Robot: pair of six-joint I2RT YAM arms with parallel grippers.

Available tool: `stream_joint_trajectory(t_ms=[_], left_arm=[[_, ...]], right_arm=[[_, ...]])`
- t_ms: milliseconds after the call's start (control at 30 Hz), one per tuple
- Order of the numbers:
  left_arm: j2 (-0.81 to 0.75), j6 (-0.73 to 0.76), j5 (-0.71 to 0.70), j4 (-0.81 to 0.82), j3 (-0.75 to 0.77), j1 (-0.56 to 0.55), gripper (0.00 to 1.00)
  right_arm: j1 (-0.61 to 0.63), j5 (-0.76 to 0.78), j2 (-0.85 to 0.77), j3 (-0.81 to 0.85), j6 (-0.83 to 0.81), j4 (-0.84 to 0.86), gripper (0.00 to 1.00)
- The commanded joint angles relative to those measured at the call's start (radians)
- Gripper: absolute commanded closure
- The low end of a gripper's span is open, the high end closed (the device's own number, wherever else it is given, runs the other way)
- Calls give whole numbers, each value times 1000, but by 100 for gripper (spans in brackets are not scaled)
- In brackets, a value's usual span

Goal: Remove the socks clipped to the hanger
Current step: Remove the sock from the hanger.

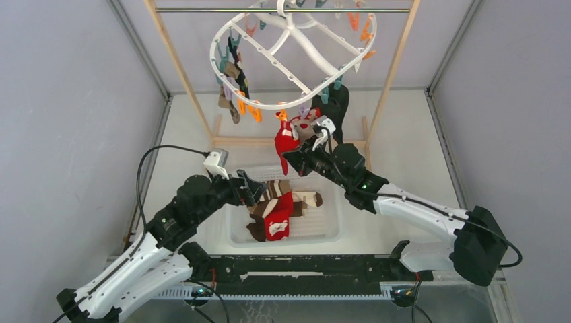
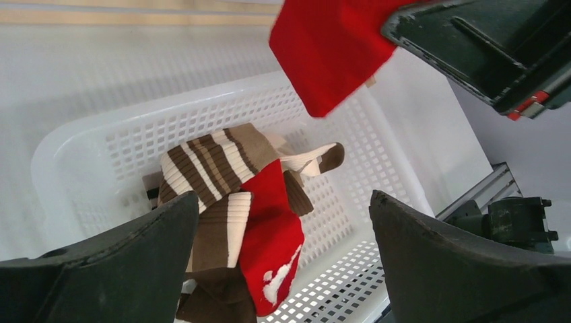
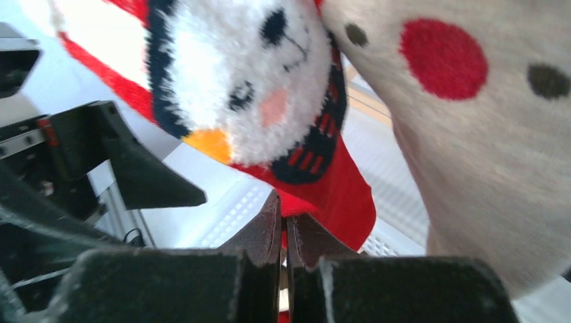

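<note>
1. Broadly, a white table [image 1: 411, 155] floors a grey-walled booth. A wooden rack [image 1: 176, 64] stands toward 12 o'clock, with a metal rod [image 1: 195, 10] across its top.
2. From that rod hangs the hanger [image 1: 315, 55], a white oval frame tilted with its low rim toward 6 o'clock. Orange and teal clips [image 1: 253, 111] dangle along it.
3. The right arm [image 1: 417, 212] rises from its base at 4 o'clock and stretches toward 11 o'clock, up under the hanger's low rim.
4. The left arm [image 1: 168, 219] runs from 7 o'clock toward 1 o'clock, its wrist over the basket.
5. The white perforated basket [image 1: 330, 229] sits at the table's centre between the arms. It holds a brown striped sock [image 2: 209, 161] and a second red sock [image 2: 273, 222].
6. On the frame, tan and brown socks [image 1: 232, 81] hang at 9 o'clock and a black sock [image 1: 340, 101] at 5 o'clock. A beige dotted sock [image 3: 471, 155] and a red sock [image 1: 284, 141] hang at 6 o'clock.
7. The right gripper [image 3: 283, 215] is pinched tight on the red sock's lower edge.
8. The left gripper [image 2: 283, 202] gapes wide, holding nothing, aimed down into the basket.
</note>
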Motion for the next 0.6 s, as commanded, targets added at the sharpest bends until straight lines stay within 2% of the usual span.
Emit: stream_joint_trajectory(t_ms=[0,300,567], left_arm=[[16,48,36,110,-19,7,0],[36,81,81,218,-37,6,0],[27,88,285,372,-67,6,0]], right_arm=[[-10,-112,-84,4,25,-24,94],[-21,-265,-175,11,67,-126,94],[-26,-349,-211,12,106,-146,95]])
